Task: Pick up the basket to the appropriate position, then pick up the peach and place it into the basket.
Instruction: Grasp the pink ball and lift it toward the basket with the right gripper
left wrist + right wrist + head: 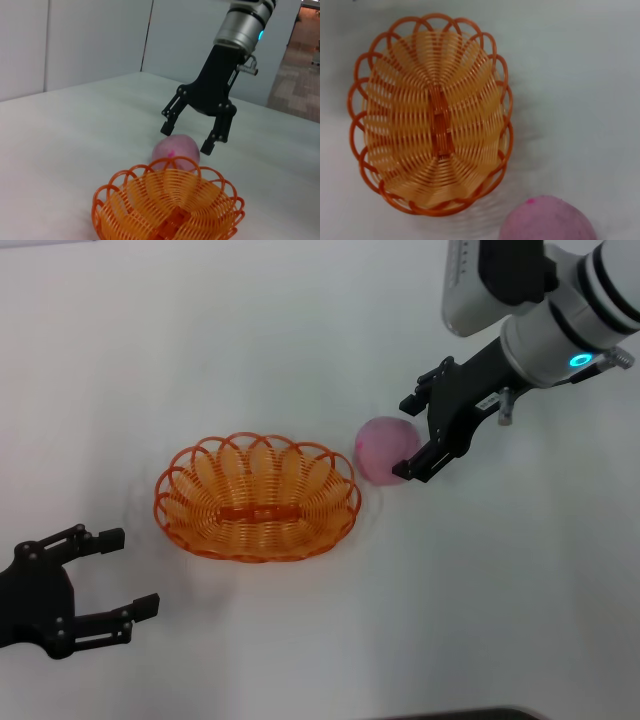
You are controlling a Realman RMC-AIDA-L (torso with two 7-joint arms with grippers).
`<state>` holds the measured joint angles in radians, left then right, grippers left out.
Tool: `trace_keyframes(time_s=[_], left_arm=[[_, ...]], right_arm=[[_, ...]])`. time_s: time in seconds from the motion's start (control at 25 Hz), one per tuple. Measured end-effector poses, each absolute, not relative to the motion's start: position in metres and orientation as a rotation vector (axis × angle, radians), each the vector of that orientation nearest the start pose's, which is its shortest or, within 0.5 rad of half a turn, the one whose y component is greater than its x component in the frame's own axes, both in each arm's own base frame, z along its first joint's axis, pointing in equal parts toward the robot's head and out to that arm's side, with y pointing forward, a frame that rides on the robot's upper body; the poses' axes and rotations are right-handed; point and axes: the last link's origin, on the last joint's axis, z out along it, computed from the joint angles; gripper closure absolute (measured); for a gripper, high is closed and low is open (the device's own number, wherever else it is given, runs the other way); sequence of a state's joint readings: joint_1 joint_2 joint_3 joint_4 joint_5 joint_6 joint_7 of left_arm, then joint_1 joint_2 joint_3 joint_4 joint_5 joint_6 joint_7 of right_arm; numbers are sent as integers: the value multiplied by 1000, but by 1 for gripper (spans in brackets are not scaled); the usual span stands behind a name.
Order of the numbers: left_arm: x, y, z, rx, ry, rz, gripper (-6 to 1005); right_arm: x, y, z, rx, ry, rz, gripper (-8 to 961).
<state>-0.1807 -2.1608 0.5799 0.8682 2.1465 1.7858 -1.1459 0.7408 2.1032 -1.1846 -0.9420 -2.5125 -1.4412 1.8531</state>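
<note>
The orange basket (163,502) sits empty on the white table, mid-view. It also shows in the left wrist view (101,199) and the right wrist view (355,97). The pink peach (382,446) lies on the table just right of the basket, apart from its rim; it also shows in the left wrist view (172,151) and the right wrist view (547,221). My right gripper (406,439) is open, its fingers straddling the peach's right side and slightly above it, as the left wrist view (186,139) shows. My left gripper (134,571) is open and empty at the front left, clear of the basket.
The white tabletop (300,330) stretches around the basket and peach. Its front edge shows as a dark strip at the bottom right of the head view. A pale wall stands behind the table in the left wrist view.
</note>
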Motion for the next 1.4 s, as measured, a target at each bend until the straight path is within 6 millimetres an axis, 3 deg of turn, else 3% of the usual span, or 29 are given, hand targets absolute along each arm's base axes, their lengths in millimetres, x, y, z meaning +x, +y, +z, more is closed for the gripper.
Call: trace_keyframes(time_s=[0.72, 0.8, 1.24, 1.4], left_arm=[[-330, 210, 7, -2733, -589, -592, 123], [-329, 210, 7, -2734, -588, -592, 123], [-330, 211, 8, -2734, -589, -592, 123], [-329, 211, 8, -2730, -588, -599, 124]], right_arm=[[197, 374, -46, -2960, 316, -434, 22], [197, 373, -47, -2962, 313, -437, 188], [197, 374, -39, -2955, 339, -410, 395], [196, 372, -28, -2973, 374, -374, 560]])
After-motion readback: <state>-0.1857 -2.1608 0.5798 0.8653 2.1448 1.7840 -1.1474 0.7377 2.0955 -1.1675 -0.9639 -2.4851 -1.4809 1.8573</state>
